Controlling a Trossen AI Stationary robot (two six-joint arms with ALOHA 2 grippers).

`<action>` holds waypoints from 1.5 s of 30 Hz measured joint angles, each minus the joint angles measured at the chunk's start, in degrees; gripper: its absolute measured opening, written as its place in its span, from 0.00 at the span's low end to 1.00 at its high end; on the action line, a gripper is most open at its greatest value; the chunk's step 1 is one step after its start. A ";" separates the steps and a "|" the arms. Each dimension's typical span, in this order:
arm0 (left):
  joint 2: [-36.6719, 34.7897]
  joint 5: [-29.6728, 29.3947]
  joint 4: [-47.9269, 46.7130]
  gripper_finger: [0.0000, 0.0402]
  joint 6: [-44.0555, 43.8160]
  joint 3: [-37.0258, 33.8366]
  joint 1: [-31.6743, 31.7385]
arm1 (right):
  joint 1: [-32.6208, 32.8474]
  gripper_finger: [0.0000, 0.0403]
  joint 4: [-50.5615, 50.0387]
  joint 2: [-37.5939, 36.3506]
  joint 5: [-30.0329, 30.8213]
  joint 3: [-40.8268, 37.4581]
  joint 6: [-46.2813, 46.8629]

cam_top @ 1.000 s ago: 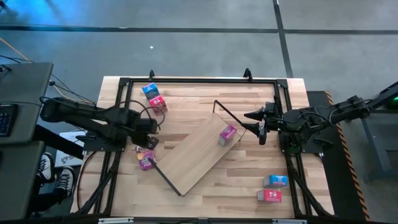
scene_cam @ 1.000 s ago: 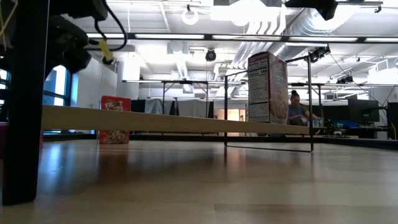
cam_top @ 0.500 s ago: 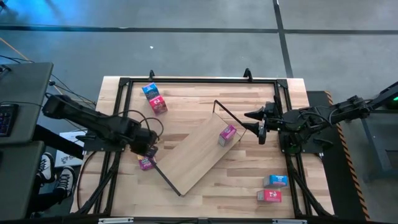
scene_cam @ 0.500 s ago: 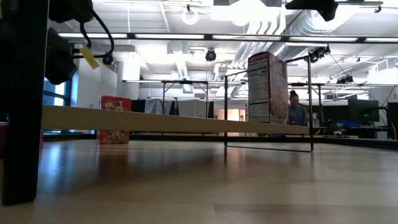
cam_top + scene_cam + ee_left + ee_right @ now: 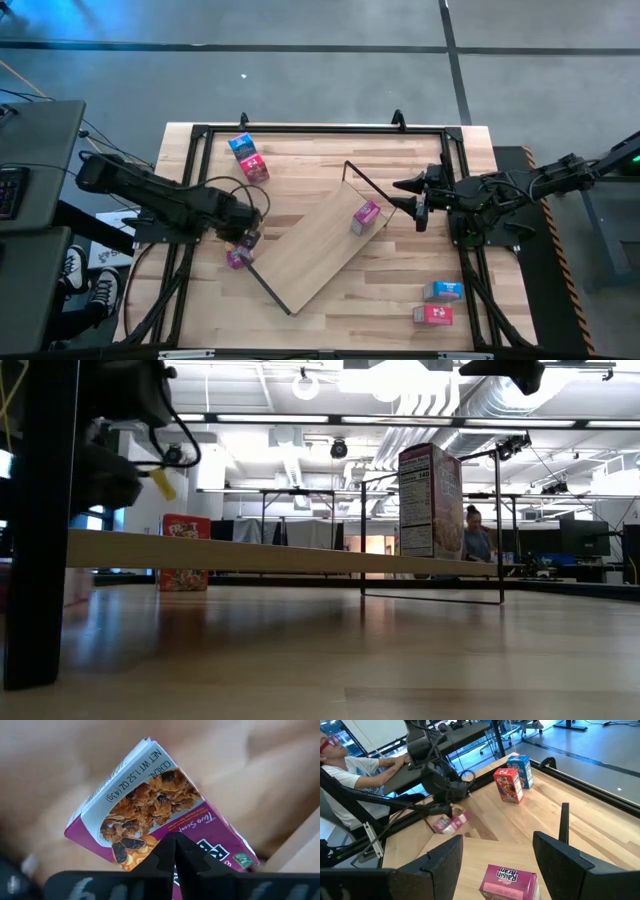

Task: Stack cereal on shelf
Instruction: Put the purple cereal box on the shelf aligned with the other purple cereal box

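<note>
A magenta cereal box [image 5: 150, 805] lies flat on the table, printed front up, beside the near left end of the shelf [image 5: 320, 245], a light-wood board set slantwise. My left gripper [image 5: 247, 236] is shut and points down right over this box [image 5: 238, 259]. Another magenta box [image 5: 365, 217] stands upright on the shelf board. My right gripper [image 5: 413, 203] hovers open past the shelf's far right end, with nothing between its fingers. In the right wrist view the box on the shelf [image 5: 510, 882] is in front of my right gripper [image 5: 497, 842]. My left gripper's shut fingertips [image 5: 175, 842] point down at the printed front [image 5: 145, 815] of the flat magenta box, near its middle. Whether they touch the box, I cannot tell.
A blue box [image 5: 241, 146] and a red box [image 5: 254, 167] stand at the far left of the table. Another blue box [image 5: 443, 290] and red box [image 5: 432, 314] lie near the right front corner. A black frame [image 5: 300, 130] runs round the table's edge. A person [image 5: 350, 765] sits beyond the left side.
My left gripper has come down toward the flat magenta box and a little toward the table's right, its fingers staying shut. The box has shifted a little. My right arm has kept still.
</note>
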 joint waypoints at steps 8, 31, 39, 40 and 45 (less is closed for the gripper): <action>-1.52 -11.09 7.68 0.00 3.10 -0.03 8.82 | 0.00 0.58 0.02 0.02 3.49 0.00 0.29; -20.31 -15.31 11.71 0.00 34.21 4.51 22.32 | -5.92 0.52 17.97 19.74 -3.21 12.57 -3.22; -21.72 -20.98 5.52 0.00 36.64 0.60 23.11 | -12.39 0.13 5.41 42.14 -14.23 32.30 -9.09; -21.72 -21.25 6.12 0.00 36.76 -0.15 23.11 | -12.72 0.07 4.90 44.52 -16.02 33.94 -9.14; -21.72 -16.51 12.67 0.00 43.91 -4.77 23.11 | -13.30 0.05 3.33 54.24 -24.63 39.04 -8.77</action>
